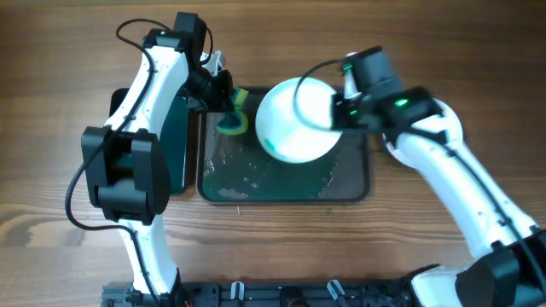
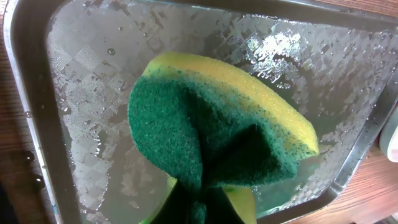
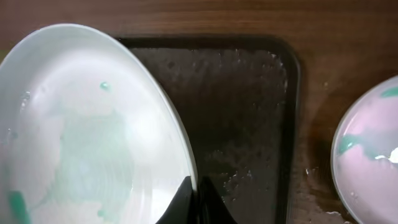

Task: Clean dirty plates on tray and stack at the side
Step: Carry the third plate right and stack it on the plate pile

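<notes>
My right gripper (image 1: 341, 107) (image 3: 198, 193) is shut on the rim of a white plate (image 1: 297, 119) (image 3: 93, 130) and holds it tilted above the dark grey tray (image 1: 350, 189) (image 3: 249, 112). Faint teal smears show on the plate's face. My left gripper (image 1: 223, 102) (image 2: 205, 208) is shut on a yellow and green sponge (image 1: 232, 115) (image 2: 217, 130), which hangs over the tray's wet floor (image 2: 93, 93) just left of the plate. A second plate (image 3: 370, 149) with teal streaks lies on the wood beside the tray; the overhead view shows it partly behind my right arm.
A smaller black tray with a green inside (image 1: 181, 141) lies left of the grey tray, partly under my left arm. Soapy water and green flecks cover the grey tray's floor (image 1: 247, 183). Bare wood tabletop (image 1: 51, 128) surrounds both trays.
</notes>
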`<act>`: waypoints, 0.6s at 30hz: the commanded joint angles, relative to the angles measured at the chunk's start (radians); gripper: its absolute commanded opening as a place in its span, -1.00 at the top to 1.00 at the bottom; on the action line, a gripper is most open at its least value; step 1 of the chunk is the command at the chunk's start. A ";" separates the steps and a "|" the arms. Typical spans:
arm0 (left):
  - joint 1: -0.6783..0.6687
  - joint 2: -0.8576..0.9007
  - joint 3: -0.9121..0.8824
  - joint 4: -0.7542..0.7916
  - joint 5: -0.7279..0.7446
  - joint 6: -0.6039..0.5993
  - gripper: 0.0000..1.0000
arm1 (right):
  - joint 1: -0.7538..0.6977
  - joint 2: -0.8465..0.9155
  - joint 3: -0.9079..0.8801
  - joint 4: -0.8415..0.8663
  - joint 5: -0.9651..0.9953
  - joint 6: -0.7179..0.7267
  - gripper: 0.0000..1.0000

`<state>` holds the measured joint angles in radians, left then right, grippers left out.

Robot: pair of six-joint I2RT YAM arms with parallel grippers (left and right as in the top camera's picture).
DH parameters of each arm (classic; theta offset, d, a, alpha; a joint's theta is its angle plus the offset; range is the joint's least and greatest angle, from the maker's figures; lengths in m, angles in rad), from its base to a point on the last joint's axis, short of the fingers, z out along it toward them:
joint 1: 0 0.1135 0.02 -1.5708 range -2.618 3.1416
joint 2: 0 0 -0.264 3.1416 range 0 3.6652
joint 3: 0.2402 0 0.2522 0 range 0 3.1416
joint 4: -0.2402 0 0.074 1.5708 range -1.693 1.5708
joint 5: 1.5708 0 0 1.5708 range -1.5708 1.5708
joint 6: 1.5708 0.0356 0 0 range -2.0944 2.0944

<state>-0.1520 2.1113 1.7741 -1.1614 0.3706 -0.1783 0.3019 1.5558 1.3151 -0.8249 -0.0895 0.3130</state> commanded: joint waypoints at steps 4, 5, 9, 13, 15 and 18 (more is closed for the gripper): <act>-0.003 -0.016 0.010 0.003 -0.002 -0.013 0.92 | -0.394 0.006 0.001 -0.090 -0.239 -0.027 0.92; -0.003 -0.016 0.010 0.003 -0.002 -0.013 0.92 | -0.456 0.006 0.001 -0.119 -0.209 -0.024 0.92; -0.003 -0.016 0.010 0.003 -0.002 -0.013 0.92 | -0.618 0.006 0.001 -0.188 -0.056 -0.020 0.91; -0.003 -0.016 0.010 0.003 -0.002 -0.013 0.92 | -0.702 0.006 0.001 -0.209 0.102 0.013 0.91; -0.003 -0.016 0.010 0.003 -0.002 -0.013 0.92 | -0.702 0.011 0.001 -0.207 0.171 0.037 0.91; -0.003 -0.016 0.010 0.003 -0.002 -0.013 0.92 | -0.700 0.029 0.001 -0.203 0.227 0.057 0.91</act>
<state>-0.1520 2.1113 1.7741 -1.1614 0.3676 -0.1783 -0.4019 1.5566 1.3148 -1.0321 0.0280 0.3328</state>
